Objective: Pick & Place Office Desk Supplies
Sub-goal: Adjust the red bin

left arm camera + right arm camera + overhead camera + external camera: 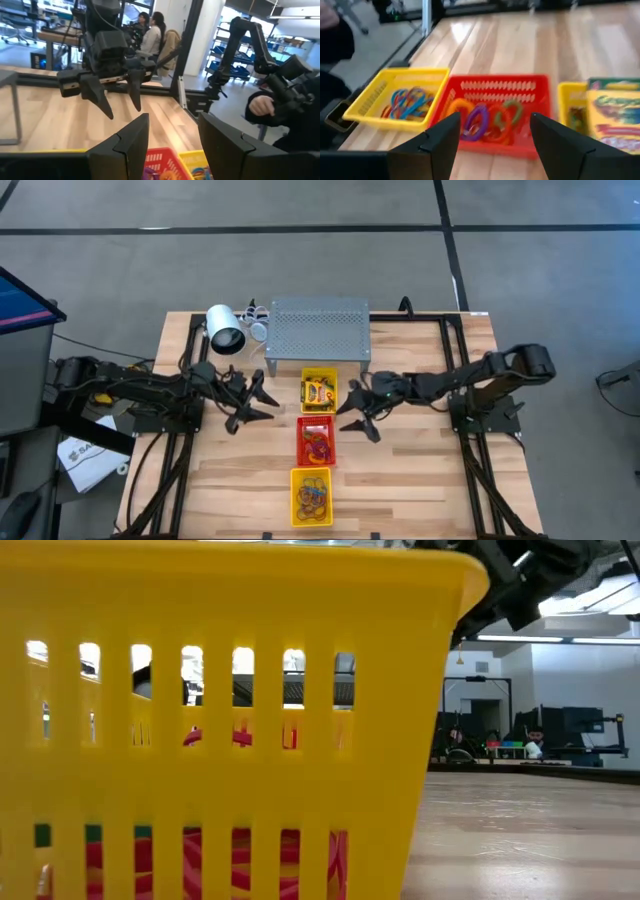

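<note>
1. The left gripper (pixel 262 402) is hovering released and empty, on the left of the three trays in a row down the table's middle.
2. The right gripper (pixel 357 412) is hovering released and empty beside the red tray (pixel 303 425), where coloured rings (pixel 480 119) are lying.
3. Rubber bands (pixel 313 496) are sitting in the yellow tray (pixel 296 510) at the front edge; card packets (pixel 319 390) are filling the rear tray (pixel 305 374).
4. Risk: spread fingers descending could be catching the slotted wall or hooking several tangled loops.
</note>
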Tool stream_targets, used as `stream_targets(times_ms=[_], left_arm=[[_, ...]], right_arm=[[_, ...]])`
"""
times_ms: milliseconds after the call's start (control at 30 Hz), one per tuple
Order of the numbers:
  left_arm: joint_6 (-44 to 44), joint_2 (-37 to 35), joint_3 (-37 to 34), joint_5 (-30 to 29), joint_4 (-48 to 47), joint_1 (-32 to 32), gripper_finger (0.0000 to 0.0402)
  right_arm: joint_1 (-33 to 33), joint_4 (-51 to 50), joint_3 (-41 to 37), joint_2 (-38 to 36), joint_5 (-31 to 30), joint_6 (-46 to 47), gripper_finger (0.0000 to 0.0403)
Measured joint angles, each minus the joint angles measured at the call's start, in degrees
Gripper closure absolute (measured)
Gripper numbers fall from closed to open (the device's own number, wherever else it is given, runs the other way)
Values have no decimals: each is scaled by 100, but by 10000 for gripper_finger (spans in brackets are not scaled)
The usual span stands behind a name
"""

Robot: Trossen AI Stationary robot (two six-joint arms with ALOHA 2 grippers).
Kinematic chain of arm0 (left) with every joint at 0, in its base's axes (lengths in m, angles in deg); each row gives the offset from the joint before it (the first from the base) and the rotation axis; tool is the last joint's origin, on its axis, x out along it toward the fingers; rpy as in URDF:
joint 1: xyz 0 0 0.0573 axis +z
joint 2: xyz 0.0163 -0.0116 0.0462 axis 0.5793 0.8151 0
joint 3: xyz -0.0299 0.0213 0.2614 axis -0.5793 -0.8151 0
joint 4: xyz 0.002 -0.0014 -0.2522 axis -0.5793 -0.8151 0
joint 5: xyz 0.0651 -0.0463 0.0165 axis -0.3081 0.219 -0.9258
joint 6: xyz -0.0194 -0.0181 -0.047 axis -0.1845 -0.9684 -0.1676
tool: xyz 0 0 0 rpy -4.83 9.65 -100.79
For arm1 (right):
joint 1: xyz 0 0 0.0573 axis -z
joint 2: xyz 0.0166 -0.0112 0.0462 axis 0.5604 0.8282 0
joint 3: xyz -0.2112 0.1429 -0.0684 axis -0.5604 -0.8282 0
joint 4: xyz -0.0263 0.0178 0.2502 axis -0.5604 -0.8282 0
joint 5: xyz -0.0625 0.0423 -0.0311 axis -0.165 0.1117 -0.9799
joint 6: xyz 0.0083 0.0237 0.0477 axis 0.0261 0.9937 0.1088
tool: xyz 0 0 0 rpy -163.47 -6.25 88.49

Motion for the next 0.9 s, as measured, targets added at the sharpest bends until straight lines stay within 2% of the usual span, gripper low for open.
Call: stream_targets(times_ms=[100, 533, 767, 900], left_arm=[[-51, 0, 0, 0, -15, -104, 234], [-193, 4, 0, -27, -28, -244, 234], [-186, 4, 2, -24, -31, -244, 234], [-178, 6, 2, -24, -33, -244, 234]], right_arm=[[-143, -401, 156, 105, -185, -22, 168], [-810, -1223, 206, 80, -1881, -85, 168], [-1116, -1273, 206, 179, -2195, 165, 171], [-1234, -1259, 206, 175, -2358, 271, 199]])
